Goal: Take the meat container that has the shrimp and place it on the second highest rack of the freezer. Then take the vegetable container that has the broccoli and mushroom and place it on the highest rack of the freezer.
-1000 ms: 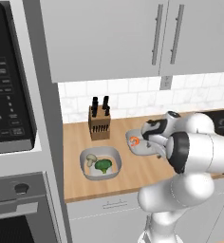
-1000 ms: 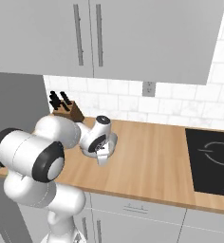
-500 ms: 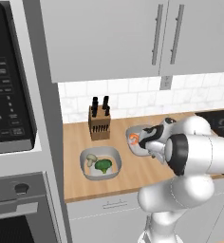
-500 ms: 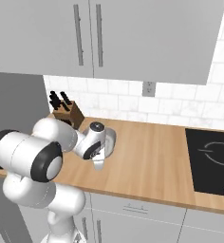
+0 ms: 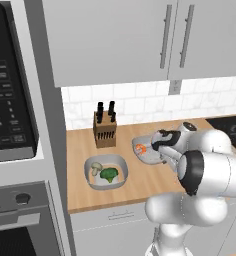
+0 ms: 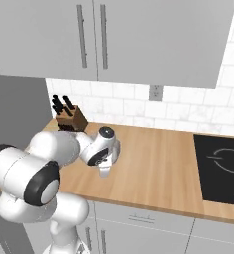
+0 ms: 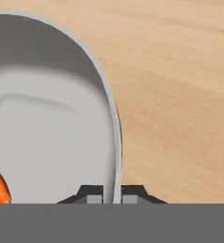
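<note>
Now, step in hand: the first pick-up — the two-finger dark-tipped gripper (image 7: 112,193) is clamped on the side wall of the pale grey rounded-rectangular meat container (image 7: 52,137), one tip inside the rim and one outside.
Task thing, place: that container (image 5: 146,151) sits on the light wooden countertop (image 5: 135,185), right of the wooden knife block (image 5: 104,131); the small curled orange-red shrimp (image 5: 141,148) lies at its left end.
Next move, judged: a straight lift that keeps the tray level, then a carry to the freezer's second highest rack.
Second container: the similar grey tray (image 5: 106,172), nearer and to the left, holds the dark green bumpy broccoli (image 5: 109,174) and the pale beige mushroom (image 5: 96,168); untouched.
Shapes and surfaces: thin smooth rim, matte flat floor, rounded corners; fine straight grain in the wood.
</note>
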You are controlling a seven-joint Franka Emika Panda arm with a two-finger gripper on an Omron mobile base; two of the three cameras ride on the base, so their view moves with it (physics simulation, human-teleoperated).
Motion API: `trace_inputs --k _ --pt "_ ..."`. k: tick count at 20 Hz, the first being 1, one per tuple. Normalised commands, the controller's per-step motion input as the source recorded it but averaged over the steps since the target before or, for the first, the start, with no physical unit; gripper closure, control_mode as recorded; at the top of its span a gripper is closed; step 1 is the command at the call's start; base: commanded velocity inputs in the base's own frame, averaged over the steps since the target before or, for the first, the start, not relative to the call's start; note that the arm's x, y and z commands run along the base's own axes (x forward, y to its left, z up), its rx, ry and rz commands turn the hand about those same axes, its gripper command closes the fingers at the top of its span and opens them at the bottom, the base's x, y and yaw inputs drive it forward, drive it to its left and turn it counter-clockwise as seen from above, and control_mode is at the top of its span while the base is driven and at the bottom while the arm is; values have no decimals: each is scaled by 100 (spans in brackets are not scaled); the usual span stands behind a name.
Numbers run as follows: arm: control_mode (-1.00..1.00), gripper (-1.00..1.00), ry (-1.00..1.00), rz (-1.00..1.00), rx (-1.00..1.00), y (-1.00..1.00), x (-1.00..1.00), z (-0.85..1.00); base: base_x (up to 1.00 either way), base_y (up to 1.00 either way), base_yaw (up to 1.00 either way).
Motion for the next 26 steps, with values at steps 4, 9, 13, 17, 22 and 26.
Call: trace_inputs --k 4,9,13,17,22,26 --pt "-100 100 -13 11 16 -25 -52 96 0 0 0" --pt "-100 100 -5 45 0 -8 -6 100 0 0 0" --pt "-100 100 -7 65 -20 -2 -14 100 0 0 0" --pt "-100 100 -17 52 -32 0 -33 100 0 0 0" --pt "-100 100 -20 35 -29 0 -45 98 0 0 0" --pt "-100 100 -22 41 -7 -8 -56 93 0 0 0"
